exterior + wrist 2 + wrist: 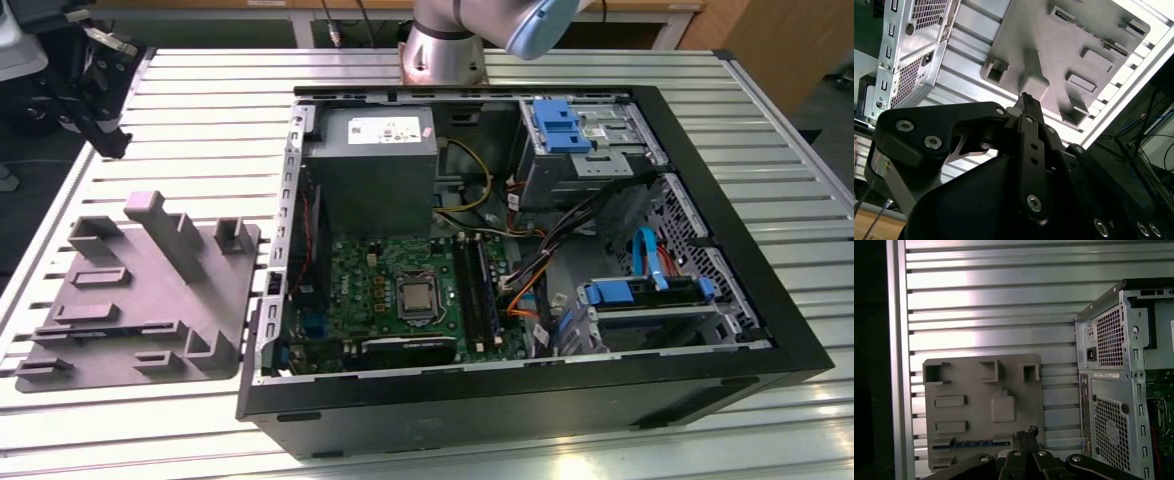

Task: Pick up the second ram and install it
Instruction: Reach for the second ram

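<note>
The second ram (974, 443) is a thin dark strip with a bluish sheen, set on edge in a long slot of the grey tray (979, 385). In the exterior view the ram (114, 328) lies near the tray's (147, 300) front left. My gripper (1026, 433) hangs high above the tray, close to the end of that slot, with its black fingers (1026, 107) pressed together and nothing between them. The green motherboard (387, 290) lies inside the open case, its long black slots (478, 295) to the exterior view's right of the processor.
The open black computer case (534, 250) fills the middle of the ribbed metal table (200, 110); its rear panel (1114, 390) stands beside the tray. Orange and black cables (527, 290) run next to the slots. A black fixture (94, 80) stands at the table's far left corner.
</note>
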{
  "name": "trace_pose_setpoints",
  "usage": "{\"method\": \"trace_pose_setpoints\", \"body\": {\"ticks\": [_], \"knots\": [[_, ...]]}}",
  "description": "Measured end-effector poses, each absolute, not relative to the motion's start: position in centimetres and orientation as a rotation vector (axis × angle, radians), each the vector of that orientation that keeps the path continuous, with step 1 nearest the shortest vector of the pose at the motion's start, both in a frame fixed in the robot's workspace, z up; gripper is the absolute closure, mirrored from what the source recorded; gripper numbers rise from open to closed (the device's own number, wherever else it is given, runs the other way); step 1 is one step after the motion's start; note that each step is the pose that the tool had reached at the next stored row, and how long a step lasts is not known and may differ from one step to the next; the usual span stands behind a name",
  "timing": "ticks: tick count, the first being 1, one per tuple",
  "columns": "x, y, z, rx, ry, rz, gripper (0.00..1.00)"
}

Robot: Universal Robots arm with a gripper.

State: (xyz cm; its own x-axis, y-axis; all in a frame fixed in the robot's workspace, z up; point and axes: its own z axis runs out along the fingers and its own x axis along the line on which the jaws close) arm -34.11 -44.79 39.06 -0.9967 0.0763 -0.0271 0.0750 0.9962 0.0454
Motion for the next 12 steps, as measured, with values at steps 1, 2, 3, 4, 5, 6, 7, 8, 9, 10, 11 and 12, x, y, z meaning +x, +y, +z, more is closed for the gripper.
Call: {"method": "trace_pose_setpoints", "body": {"ticks": [1, 2, 3, 4, 5, 6, 7, 8, 9, 10, 11, 12], "knots": [[-34.14, -44.8, 39.06, 0.118, 3.11, 0.069, 0.89], [-34.18, -44.81, 39.06, 0.118, 3.11, 0.069, 0.89], [-34.22, -44.82, 39.06, 0.118, 3.11, 0.069, 0.89], [-34.26, -44.82, 39.06, 0.118, 3.11, 0.069, 0.89], [-34.29, -44.83, 39.06, 0.118, 3.11, 0.069, 0.89], [-34.32, -44.84, 39.06, 0.118, 3.11, 0.069, 0.89], [-34.35, -44.85, 39.06, 0.118, 3.11, 0.069, 0.89], [-34.39, -44.86, 39.06, 0.118, 3.11, 0.069, 0.89], [-34.43, -44.87, 39.06, 0.118, 3.11, 0.069, 0.89], [-34.47, -44.88, 39.06, 0.118, 3.11, 0.069, 0.89], [-34.51, -44.89, 39.06, 0.118, 3.11, 0.069, 0.89], [-34.56, -44.9, 39.06, 0.118, 3.11, 0.069, 0.89]]}}
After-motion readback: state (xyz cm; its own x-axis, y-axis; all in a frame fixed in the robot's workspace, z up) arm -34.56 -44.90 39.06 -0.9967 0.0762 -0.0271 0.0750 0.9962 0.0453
